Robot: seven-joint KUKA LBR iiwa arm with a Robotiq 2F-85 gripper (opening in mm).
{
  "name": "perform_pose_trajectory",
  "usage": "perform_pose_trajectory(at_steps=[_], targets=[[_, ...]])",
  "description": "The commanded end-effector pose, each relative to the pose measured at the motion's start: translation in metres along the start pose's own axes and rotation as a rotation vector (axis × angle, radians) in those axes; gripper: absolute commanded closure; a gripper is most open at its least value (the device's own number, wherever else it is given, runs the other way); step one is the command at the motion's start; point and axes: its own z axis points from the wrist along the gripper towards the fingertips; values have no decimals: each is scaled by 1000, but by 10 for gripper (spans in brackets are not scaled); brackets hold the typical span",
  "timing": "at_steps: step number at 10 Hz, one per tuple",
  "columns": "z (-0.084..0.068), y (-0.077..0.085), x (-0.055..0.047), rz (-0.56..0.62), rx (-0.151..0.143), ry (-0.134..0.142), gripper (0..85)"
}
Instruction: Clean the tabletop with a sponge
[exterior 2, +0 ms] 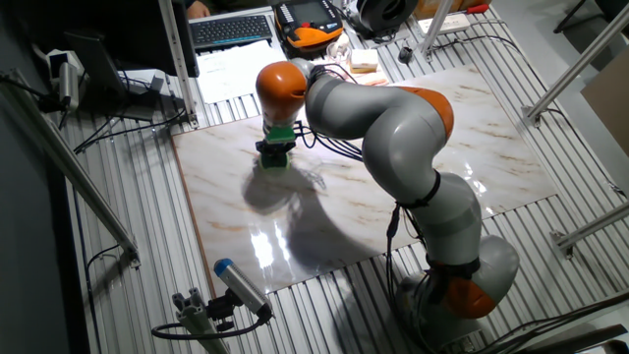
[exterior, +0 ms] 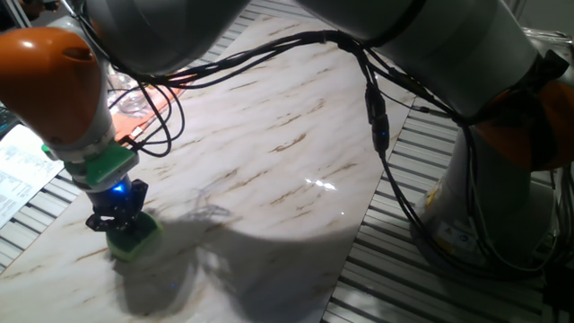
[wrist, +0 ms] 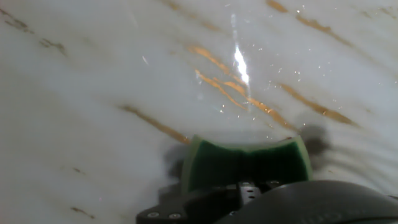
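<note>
Gripper down at the near-left part of the tabletop, fingers clamped on the sponge, which sits flat on the marble under the hand. In the other fixed view the gripper is near the slab's far-left corner, sponge just a green bit below it, tabletop glossy with lamp glare. Hand view: sponge seen from above, dark green top, lighter green edge, pinched between the black fingers, pressed on the white tabletop with brown veins and small wet-looking specks near a bright reflection. Arm's orange joint directly above the hand, green ring and blue light at the wrist; black cables hang off the arm across the slab. Arm shadow falls over the slab's near side. Grey slatted table surrounds the slab. Off the slab: keyboard and an orange-black pendant at the far side, a pale yellow block next to it, a blue-tipped cylinder device at the near-left on the slats, papers at the left edge in one fixed view, clear glassy item behind the arm, can't tell what.
</note>
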Motion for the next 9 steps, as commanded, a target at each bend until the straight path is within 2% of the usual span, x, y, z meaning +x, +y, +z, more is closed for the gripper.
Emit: perform_pose_trajectory(at_steps=[1,4,5,6,7,8,9], targets=[[3,0,-2,3,-1,-1,850],[4,-1,-2,-11,7,1,850],[4,-1,-2,-2,-21,11,850],[4,-1,-2,3,-22,25,850],[4,-1,-2,28,-41,29,850],[4,-1,-2,25,-36,20,850],[4,-1,-2,14,-53,21,850]])
